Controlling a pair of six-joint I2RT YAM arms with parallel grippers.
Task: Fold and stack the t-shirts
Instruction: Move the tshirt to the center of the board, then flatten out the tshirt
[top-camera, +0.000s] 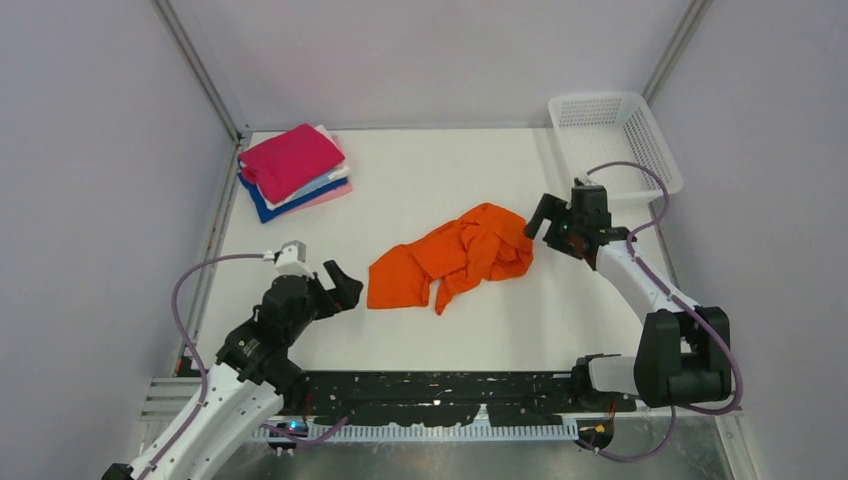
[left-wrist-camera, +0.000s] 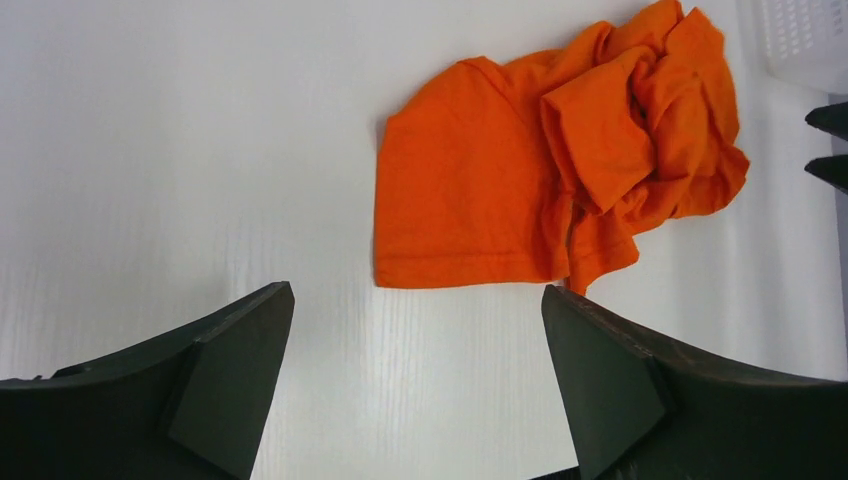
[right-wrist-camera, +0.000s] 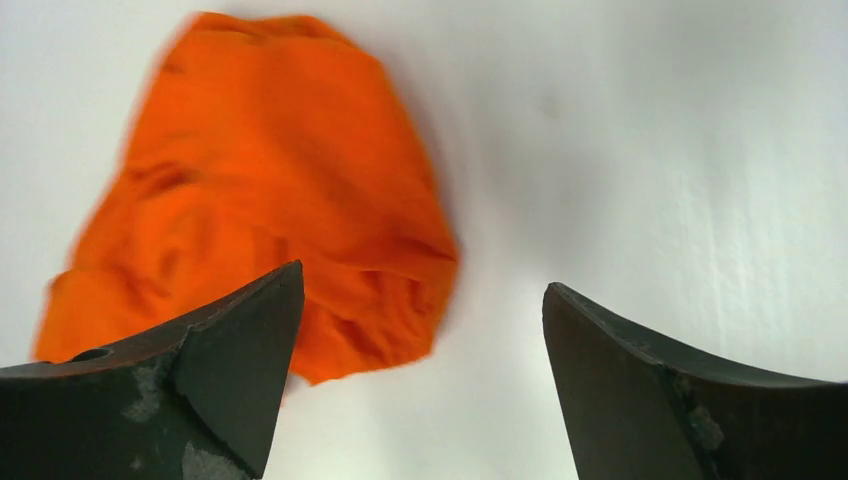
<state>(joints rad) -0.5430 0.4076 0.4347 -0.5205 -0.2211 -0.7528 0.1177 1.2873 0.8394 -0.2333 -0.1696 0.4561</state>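
Dark fingers of the left jaws stand wide apart at the bottom of the left wrist view, with only bare white surface (left-wrist-camera: 150, 150) between them. Ahead of them, nearer one finger than the other, the orange t-shirt (left-wrist-camera: 480, 190) lies crumpled on the surface. Its flatter part, with a hemmed edge, is turned toward these jaws, and its farther part is bunched in folds. The shirt is near the fingers but apart from them. The right jaws are also spread wide and hold nothing. In their own view the shirt (right-wrist-camera: 270, 200) is blurred, lying just ahead of one finger, with bare surface before the other. From above, the shirt (top-camera: 450, 262) lies between the two sets of jaws, its bunched end just beside the right jaws. Well beyond the left jaws, at the far corner, sits a stack of folded t-shirts (top-camera: 293, 170) with magenta on top. Just behind the right jaws stands a white mesh basket (top-camera: 655, 138).
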